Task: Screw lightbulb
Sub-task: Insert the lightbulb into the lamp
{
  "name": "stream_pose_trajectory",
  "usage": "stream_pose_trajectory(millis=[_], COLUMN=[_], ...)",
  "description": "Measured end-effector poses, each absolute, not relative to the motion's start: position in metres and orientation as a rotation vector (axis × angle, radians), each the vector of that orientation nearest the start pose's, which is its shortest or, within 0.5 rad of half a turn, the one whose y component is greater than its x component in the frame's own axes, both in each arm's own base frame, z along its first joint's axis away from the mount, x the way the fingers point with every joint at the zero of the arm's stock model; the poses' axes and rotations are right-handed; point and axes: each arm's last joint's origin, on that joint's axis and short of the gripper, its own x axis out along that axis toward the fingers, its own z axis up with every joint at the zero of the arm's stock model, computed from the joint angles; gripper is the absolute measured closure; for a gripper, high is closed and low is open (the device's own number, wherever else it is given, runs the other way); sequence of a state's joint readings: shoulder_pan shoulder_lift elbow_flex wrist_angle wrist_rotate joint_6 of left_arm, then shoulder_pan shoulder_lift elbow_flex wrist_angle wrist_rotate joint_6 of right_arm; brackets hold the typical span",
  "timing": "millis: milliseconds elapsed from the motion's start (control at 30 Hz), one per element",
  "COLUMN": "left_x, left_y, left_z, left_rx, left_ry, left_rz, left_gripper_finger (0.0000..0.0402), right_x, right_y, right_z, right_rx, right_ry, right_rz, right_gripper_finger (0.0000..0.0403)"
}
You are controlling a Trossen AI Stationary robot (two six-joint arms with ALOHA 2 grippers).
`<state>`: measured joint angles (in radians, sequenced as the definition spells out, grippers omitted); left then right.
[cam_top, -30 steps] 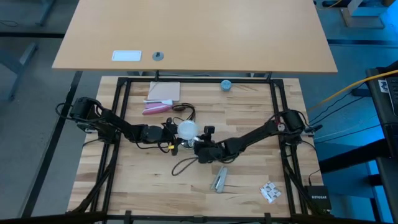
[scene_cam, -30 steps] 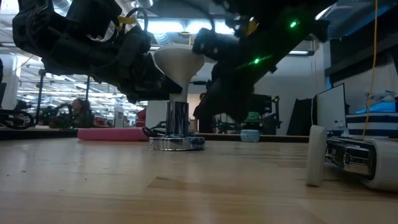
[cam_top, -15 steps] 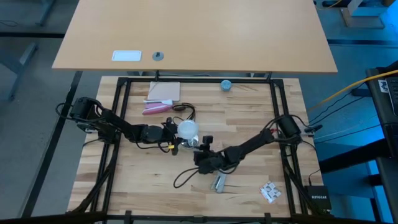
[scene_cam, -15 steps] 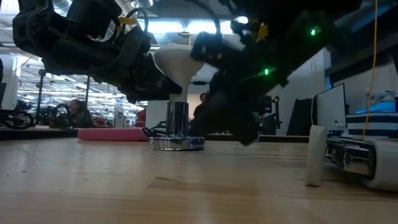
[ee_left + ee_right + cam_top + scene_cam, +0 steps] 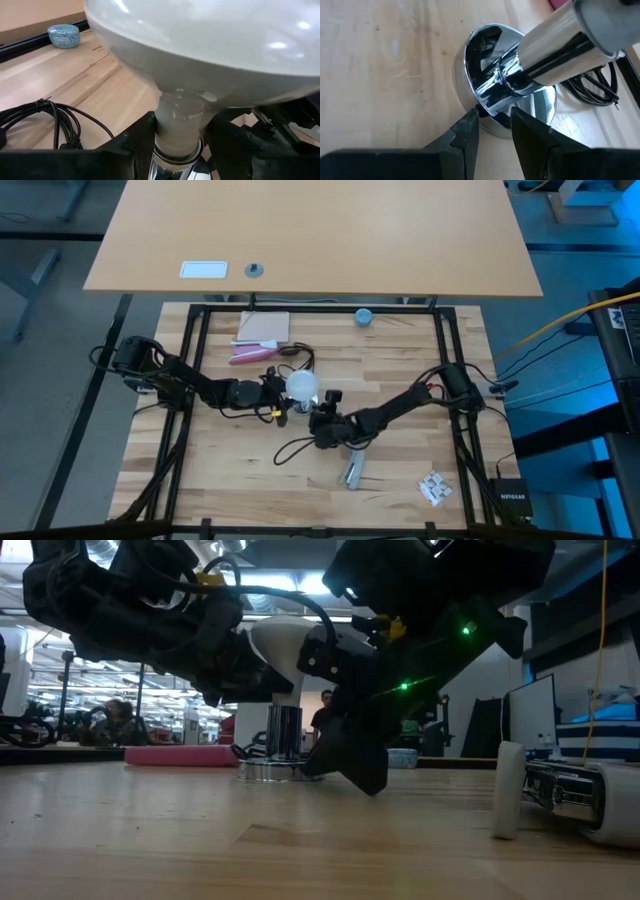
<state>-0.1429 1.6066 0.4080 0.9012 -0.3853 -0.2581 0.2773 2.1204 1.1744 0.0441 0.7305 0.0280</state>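
Note:
The white lightbulb [image 5: 302,388] stands upright with its pale neck [image 5: 177,125] in the chrome socket of a small lamp. The lamp has a chrome post [image 5: 284,730] on a round chrome base [image 5: 462,75] that lies flat on the table. My left gripper [image 5: 285,395] reaches in from the table's left and is part open around the bulb's neck. My right gripper [image 5: 322,418] slants down from the right, with its fingertips close together at the base's rim [image 5: 494,125]. My left gripper has the bulb's neck [image 5: 165,131] between its two fingers, just above the socket. The fingers come in level from the table's left, one on each side. The bulb stays upright in the socket. My right gripper's fingers [image 5: 467,127] come slanting down from the table's near right. They are at the base's rim [image 5: 492,114]. The base lies flat on the table.
My right gripper's own black cable loops beside it. A pink object [image 5: 250,355] and a beige pad [image 5: 265,328] lie at the far left. A small blue round object [image 5: 363,317], a metal tool [image 5: 352,470] and a crumpled piece [image 5: 435,488] also lie about.
My right gripper drew back from the lamp toward the table's near edge, then came back to the base's rim and dropped lower. Its cable loop shifted with it. My left gripper and the bulb kept still.

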Motion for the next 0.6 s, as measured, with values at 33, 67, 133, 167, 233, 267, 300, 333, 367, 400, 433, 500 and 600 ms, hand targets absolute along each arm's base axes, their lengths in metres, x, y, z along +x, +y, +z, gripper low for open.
stream_pose_trajectory(millis=[33, 67, 133, 167, 233, 267, 300, 333, 367, 400, 433, 500, 600], left_x=[0.2637, 0.2637, 0.2637, 0.2637, 0.2637, 0.2637, 0.2637, 0.2637, 0.2637, 0.2638, 0.2638, 0.2638, 0.2638], left_y=[-0.0268, -0.0268, -0.0266, -0.0266, -0.0266, -0.0267, -0.0267, -0.0268, -0.0268, -0.0268, -0.0269, -0.0269, -0.027], left_z=[0.1332, 0.1332, 0.1332, 0.1331, 0.1331, 0.1332, 0.1332, 0.1332, 0.1332, 0.1332, 0.1332, 0.1333, 0.1333], left_rx=[-0.177, -0.177, -0.177, -0.177, -0.177, -0.177, -0.177, -0.177, -0.177, -0.178, -0.178, -0.178, -0.179], left_ry=[0.255, 0.255, 0.255, 0.255, 0.255, 0.255, 0.255, 0.255, 0.255, 0.255, 0.255, 0.255, 0.255], left_rz=[0.277, 0.278, 0.28, 0.28, 0.28, 0.279, 0.277, 0.276, 0.275, 0.273, 0.272, 0.27, 0.268], left_gripper_finger=[0.0243, 0.0243, 0.0243, 0.0243, 0.0243, 0.0243, 0.0243, 0.0243, 0.0243, 0.0243, 0.0243, 0.0243, 0.0243], right_x=[0.3951, 0.3952, 0.3945, 0.3938, 0.3919, 0.391, 0.3907, 0.3906, 0.3906, 0.3906, 0.3905, 0.3902, 0.39], right_y=[0.0916, 0.0905, 0.089, 0.0886, 0.0878, 0.0874, 0.0873, 0.0872, 0.087, 0.0868, 0.0866, 0.0862, 0.0852], right_z=[0.095, 0.095, 0.0944, 0.0939, 0.0928, 0.0923, 0.0921, 0.0921, 0.0921, 0.0921, 0.0921, 0.0922, 0.0921], right_rx=[-0.414, -0.414, -0.401, -0.39, -0.373, -0.366, -0.366, -0.366, -0.366, -0.367, -0.371, -0.378, -0.389], right_ry=[0.789, 0.789, 0.792, 0.795, 0.804, 0.808, 0.811, 0.811, 0.81, 0.809, 0.808, 0.804, 0.801], right_rz=[-0.439, -0.449, -0.467, -0.481, -0.508, -0.519, -0.523, -0.524, -0.527, -0.529, -0.535, -0.55, -0.57], right_gripper_finger=[0.0288, 0.0288, 0.0288, 0.0288, 0.0288, 0.0288, 0.0288, 0.0288, 0.0288, 0.0288, 0.0288, 0.0288, 0.0288])
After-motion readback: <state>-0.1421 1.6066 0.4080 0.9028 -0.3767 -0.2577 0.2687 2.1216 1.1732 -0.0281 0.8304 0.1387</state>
